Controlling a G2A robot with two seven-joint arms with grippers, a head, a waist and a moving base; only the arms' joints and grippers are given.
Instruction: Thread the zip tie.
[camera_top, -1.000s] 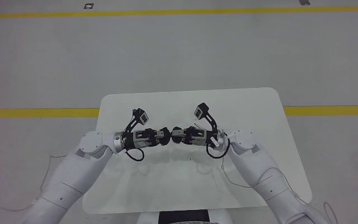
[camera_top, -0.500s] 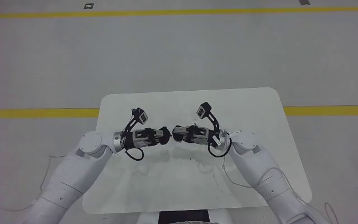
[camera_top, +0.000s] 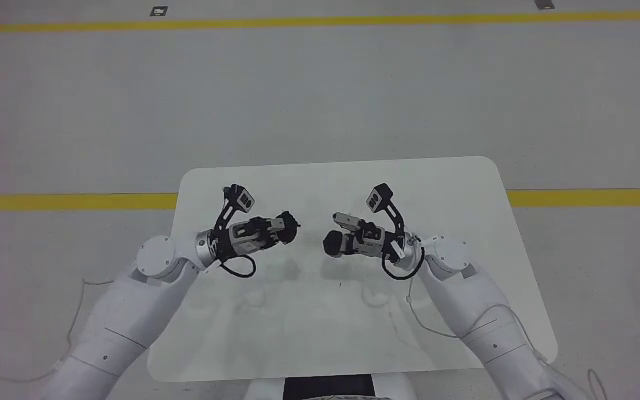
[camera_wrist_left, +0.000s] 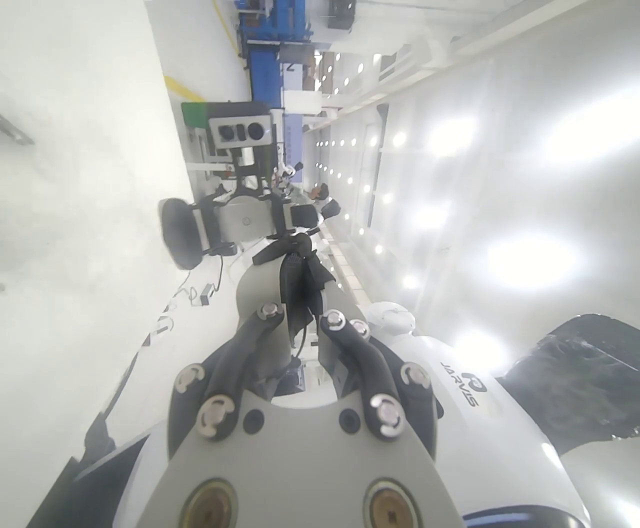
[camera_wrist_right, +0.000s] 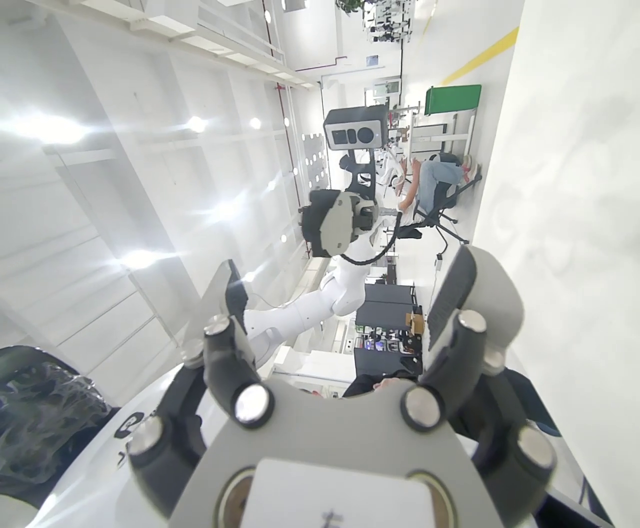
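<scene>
A black zip tie (camera_wrist_left: 319, 272) is bunched between the fingers of my left gripper (camera_wrist_left: 295, 260), which is shut on it. In the top view the left gripper (camera_top: 285, 226) hangs above the middle of the white table (camera_top: 450, 190), with the tie as a small dark tip. My right gripper (camera_top: 333, 242) faces it across a short gap. Seen from its own wrist, the right gripper (camera_wrist_right: 347, 260) is open with nothing between its fingers. The left gripper (camera_wrist_right: 334, 225) shows farther off in that view, end on.
The table top (camera_top: 300, 320) spreads bare and white around and below both arms. Yellow floor lines (camera_top: 90, 201) run behind the table. A thin cable (camera_top: 405, 305) hangs from the right forearm.
The two grippers met at the table's middle a second ago and have drawn apart, the left one to the left and slightly forward, the right one to the right. The right gripper now stands open.
</scene>
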